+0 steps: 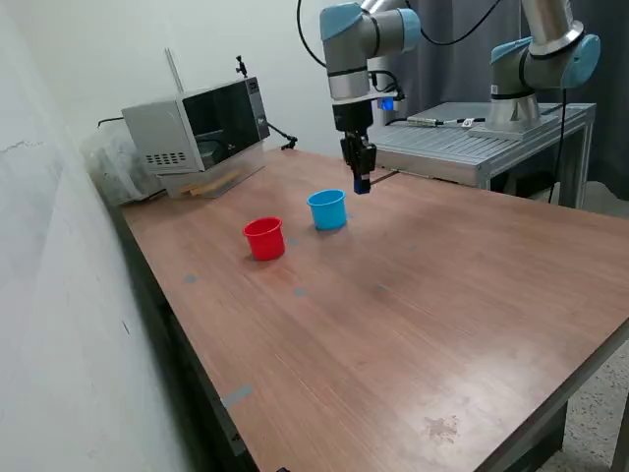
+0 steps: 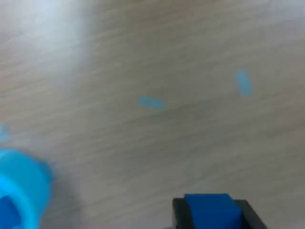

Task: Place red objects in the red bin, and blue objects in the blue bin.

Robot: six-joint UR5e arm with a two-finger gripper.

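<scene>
My gripper (image 1: 362, 184) hangs above the wooden table (image 1: 413, 295), just to the exterior view's right of the light blue cup (image 1: 327, 209). It is shut on a dark blue cube (image 2: 209, 210), which shows between the two black fingers in the wrist view. The blue cup (image 2: 19, 188) sits at the edge of the wrist view, and a dark blue patch lies inside it. The red cup (image 1: 264, 238) stands upright to the exterior view's left of the blue cup. No red cubes show in either view.
A microwave (image 1: 201, 128) sits at the far corner of the table. The base of my own arm (image 1: 536, 69) stands on a metal bench (image 1: 472, 138) behind. Small blue marks (image 2: 151, 102) dot the tabletop.
</scene>
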